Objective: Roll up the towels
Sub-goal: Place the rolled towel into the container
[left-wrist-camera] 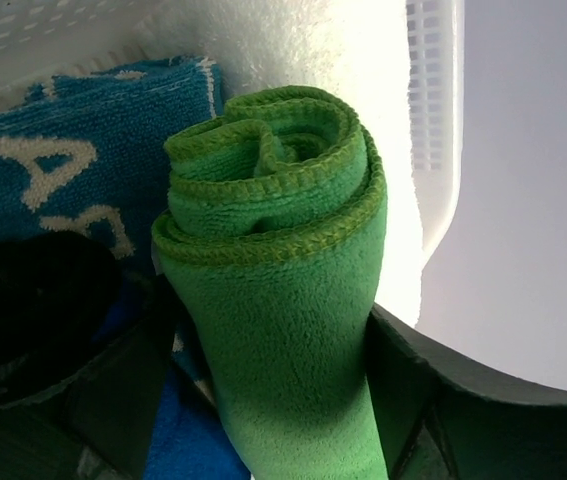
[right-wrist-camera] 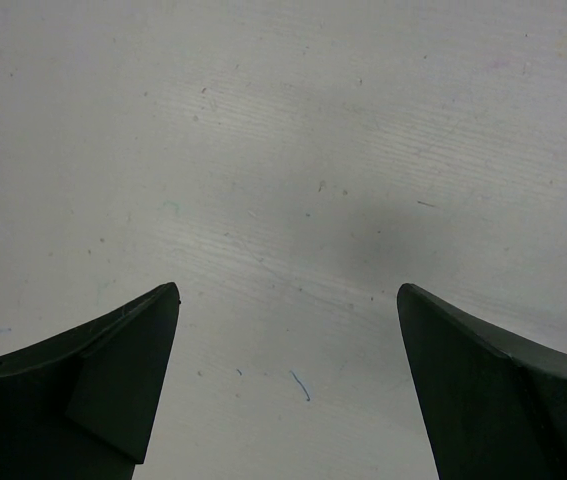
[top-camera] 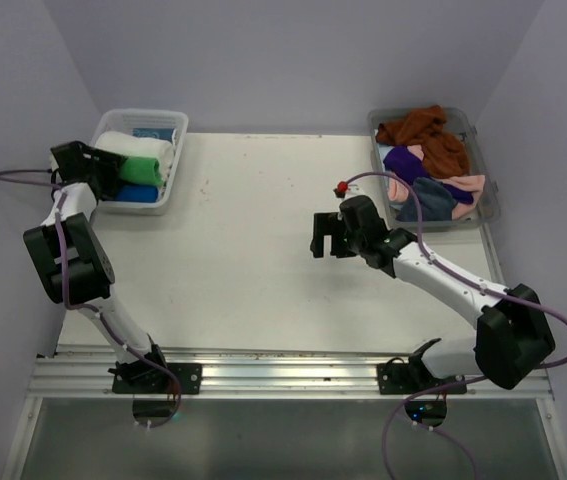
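White letters on blue towel (left-wrist-camera: 73, 160); one looks like "A", rest unreadable. Green towel (left-wrist-camera: 273, 200) rolled tight, fuzzy, darker stitched edge. It lies in white basket (left-wrist-camera: 433, 100) beside blue towel, with white towel (left-wrist-camera: 313, 40) behind. Left end effector (left-wrist-camera: 270, 297) open around green towel, inside basket. Right end effector (right-wrist-camera: 288, 286) spread wide over counter (right-wrist-camera: 263, 120), right of basket. Clear tub (top-camera: 490, 205) far right of basket holds brown towel (top-camera: 428, 135), purple towel (top-camera: 403, 160), pink towel (top-camera: 468, 183), grey towel (top-camera: 428, 195), all crumpled.
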Controlling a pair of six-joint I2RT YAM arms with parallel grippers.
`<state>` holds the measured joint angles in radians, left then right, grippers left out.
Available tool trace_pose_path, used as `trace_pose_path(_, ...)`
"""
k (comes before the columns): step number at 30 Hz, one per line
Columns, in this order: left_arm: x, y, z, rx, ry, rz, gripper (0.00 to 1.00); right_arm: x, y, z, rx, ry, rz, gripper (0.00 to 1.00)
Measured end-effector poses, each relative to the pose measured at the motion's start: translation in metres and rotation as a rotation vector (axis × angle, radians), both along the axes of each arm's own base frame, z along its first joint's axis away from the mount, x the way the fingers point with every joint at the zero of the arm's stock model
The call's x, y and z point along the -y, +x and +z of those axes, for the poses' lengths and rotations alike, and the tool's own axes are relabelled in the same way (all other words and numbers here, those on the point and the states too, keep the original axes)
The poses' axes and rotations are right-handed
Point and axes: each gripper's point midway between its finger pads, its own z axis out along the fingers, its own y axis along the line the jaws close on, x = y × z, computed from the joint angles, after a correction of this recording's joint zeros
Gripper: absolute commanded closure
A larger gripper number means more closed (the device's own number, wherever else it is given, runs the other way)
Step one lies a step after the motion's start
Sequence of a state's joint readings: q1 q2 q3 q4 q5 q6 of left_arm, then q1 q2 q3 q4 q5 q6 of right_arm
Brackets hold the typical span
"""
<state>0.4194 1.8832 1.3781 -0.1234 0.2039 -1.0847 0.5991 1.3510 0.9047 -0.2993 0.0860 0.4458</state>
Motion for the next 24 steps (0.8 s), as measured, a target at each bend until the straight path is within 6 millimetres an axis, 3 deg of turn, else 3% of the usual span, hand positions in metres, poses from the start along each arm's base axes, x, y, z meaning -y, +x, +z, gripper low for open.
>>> trace_pose_path(9,-0.004,-0.009,0.016,-0.033,0.037,0.013,0.18,0.002,-0.004,0.000,0.002,0.006,-0.003,0.06)
trace_pose_path(20,-0.006,-0.026,0.087,0.072,0.131,0.025,0.17,0.006,-0.009,0.009,0.026,0.023,-0.005,0.06)
trace_pose_path(24,-0.008,-0.027,0.100,0.094,0.155,0.020,0.18,0.006,-0.009,0.010,0.030,0.025,-0.005,0.06)
